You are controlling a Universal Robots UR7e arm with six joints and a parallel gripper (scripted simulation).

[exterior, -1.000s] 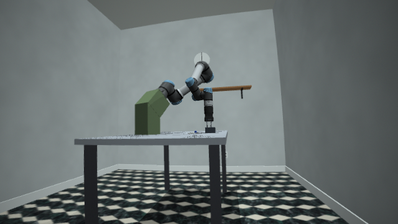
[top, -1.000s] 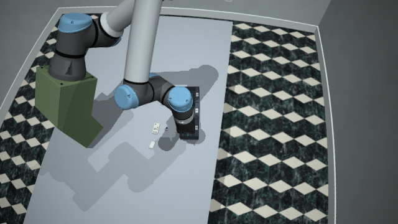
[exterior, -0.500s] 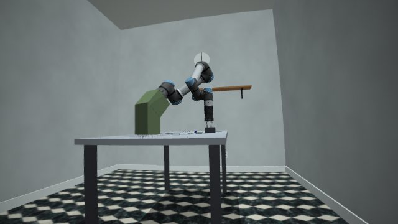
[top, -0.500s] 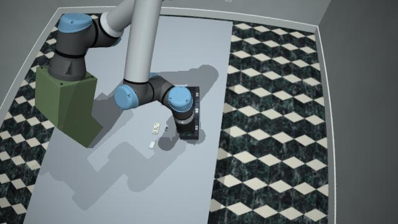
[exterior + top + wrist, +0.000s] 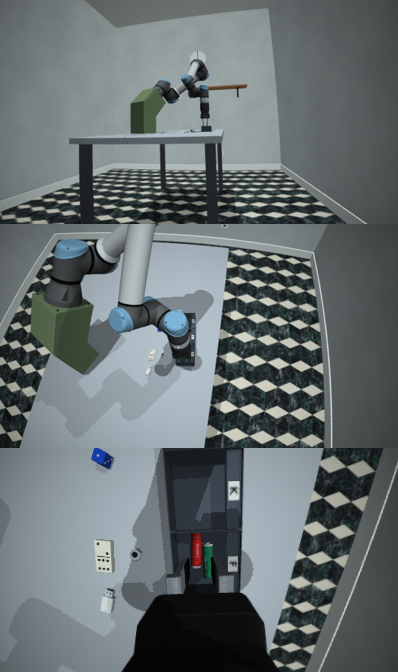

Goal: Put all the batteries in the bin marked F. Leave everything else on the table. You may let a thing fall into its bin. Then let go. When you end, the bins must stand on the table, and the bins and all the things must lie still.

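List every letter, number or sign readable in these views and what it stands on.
"K": white tag on the farther bin compartment.
"F": white tag on the compartment holding the red battery and green battery.
Domino: pips only, no text.
Tags in the top view: too small to read.
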